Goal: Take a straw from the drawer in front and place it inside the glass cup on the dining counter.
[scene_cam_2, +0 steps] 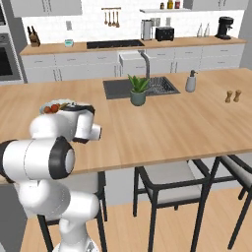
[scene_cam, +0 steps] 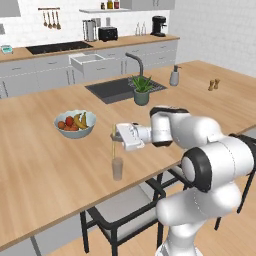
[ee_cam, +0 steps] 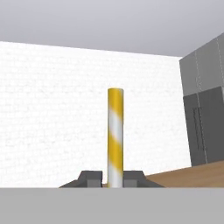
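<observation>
Gripping straw (ee_cam: 115, 135) upright, end effector (ee_cam: 112, 179) (above glass cup (scene_cam: 117, 169)).

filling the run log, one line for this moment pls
phase: placing | fingers: shut on straw, upright | glass cup: directly below straw, on dining counter | drawer: open

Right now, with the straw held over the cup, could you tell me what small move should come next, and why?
Probably a short lowering. The gripper is shut on the straw, which hangs upright with its lower end at the glass cup rim on the dining counter; lowering before release should seat it inside.
</observation>
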### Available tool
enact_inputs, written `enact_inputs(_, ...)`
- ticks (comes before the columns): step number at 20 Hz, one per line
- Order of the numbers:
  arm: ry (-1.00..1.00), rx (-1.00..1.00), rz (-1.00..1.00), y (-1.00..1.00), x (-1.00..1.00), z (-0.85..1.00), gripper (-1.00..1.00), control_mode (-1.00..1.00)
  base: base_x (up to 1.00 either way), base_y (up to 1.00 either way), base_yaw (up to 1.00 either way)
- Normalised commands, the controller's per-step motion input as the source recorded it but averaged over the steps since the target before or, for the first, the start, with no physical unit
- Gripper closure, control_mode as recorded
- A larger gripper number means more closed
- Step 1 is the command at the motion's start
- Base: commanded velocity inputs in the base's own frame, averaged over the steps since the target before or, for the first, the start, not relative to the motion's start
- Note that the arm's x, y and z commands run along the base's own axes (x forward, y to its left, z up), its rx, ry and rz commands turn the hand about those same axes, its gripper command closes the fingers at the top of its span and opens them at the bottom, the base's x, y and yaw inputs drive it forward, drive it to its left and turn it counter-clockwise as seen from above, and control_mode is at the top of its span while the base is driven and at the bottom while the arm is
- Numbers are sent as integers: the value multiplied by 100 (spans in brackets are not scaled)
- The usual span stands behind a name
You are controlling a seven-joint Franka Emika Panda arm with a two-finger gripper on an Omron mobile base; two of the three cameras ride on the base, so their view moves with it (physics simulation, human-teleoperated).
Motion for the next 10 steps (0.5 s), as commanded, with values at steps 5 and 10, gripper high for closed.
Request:
enact_inputs(5,0,0,-1,-4,-3,32,100,-100,0,0,0)
enact_inputs(10,2,-1,-2,-19,-9,-5,100,-100,0,0,0)
